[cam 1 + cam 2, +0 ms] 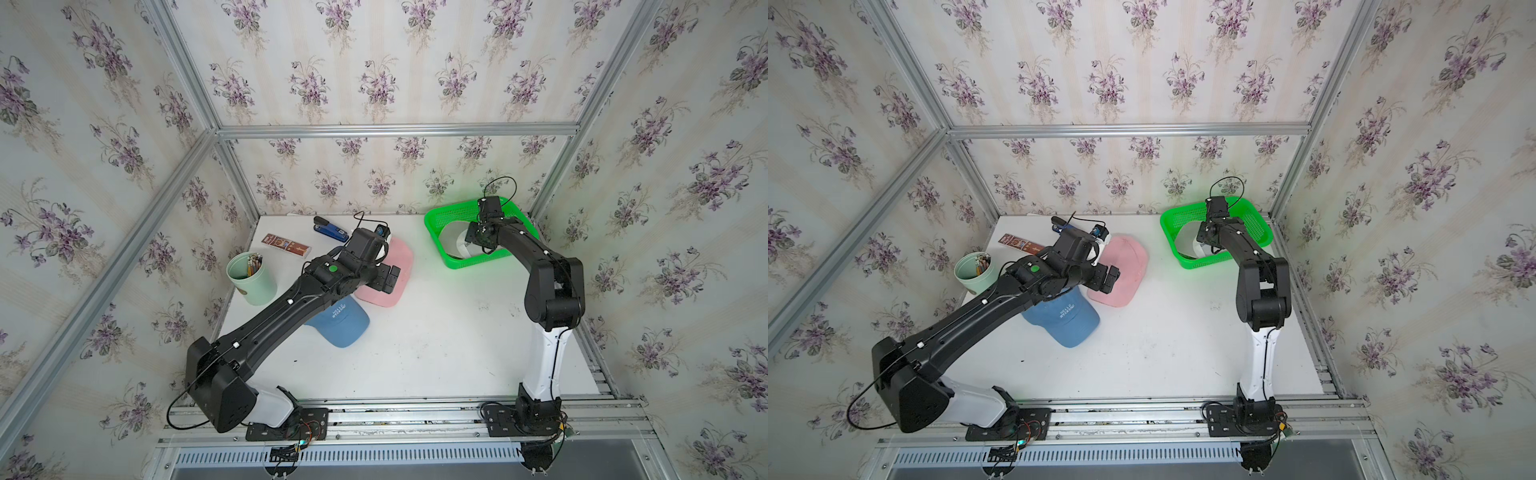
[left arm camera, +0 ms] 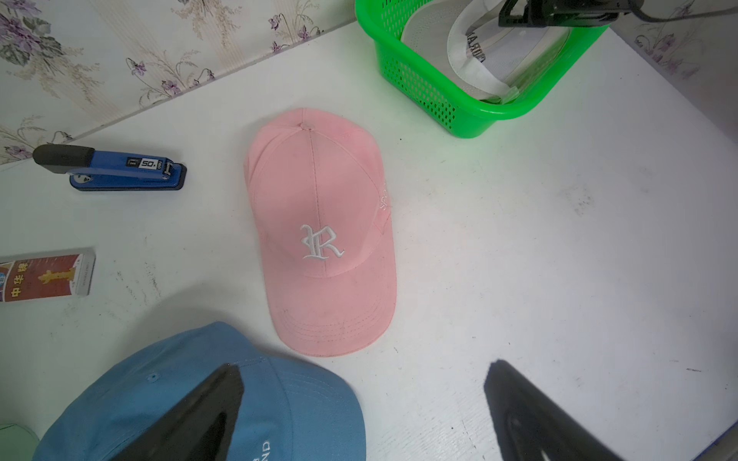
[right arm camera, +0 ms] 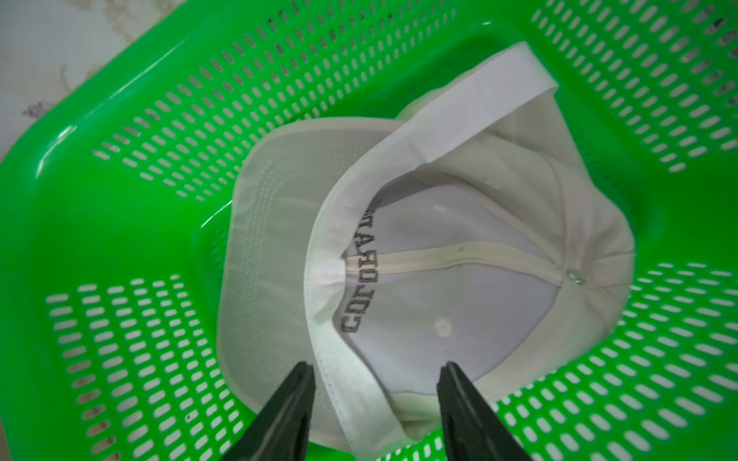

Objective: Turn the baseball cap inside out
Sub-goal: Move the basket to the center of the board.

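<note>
A white baseball cap [image 3: 439, 279] lies in the green basket [image 3: 120, 199] with its lining and sweatband facing up; both top views show it [image 1: 453, 241] [image 1: 1187, 243]. Over it hangs my right gripper [image 3: 375, 371] [image 1: 478, 239], open, its jaws apart on either side of the sweatband and not pinching it. A pink cap [image 2: 319, 223] [image 1: 401, 257] and a blue cap [image 2: 311, 399] [image 1: 345, 324] lie crown up on the table. Above the blue cap's brim my left gripper [image 2: 363, 371] [image 1: 386, 278] stands wide open and empty.
A blue stapler [image 2: 116, 169] [image 1: 331, 230] and a red box [image 2: 48, 275] [image 1: 286, 245] lie at the back left. A mint cup of pencils [image 1: 251, 274] [image 1: 973, 270] stands at the left edge. The basket [image 1: 440, 216] sits in the back right corner.
</note>
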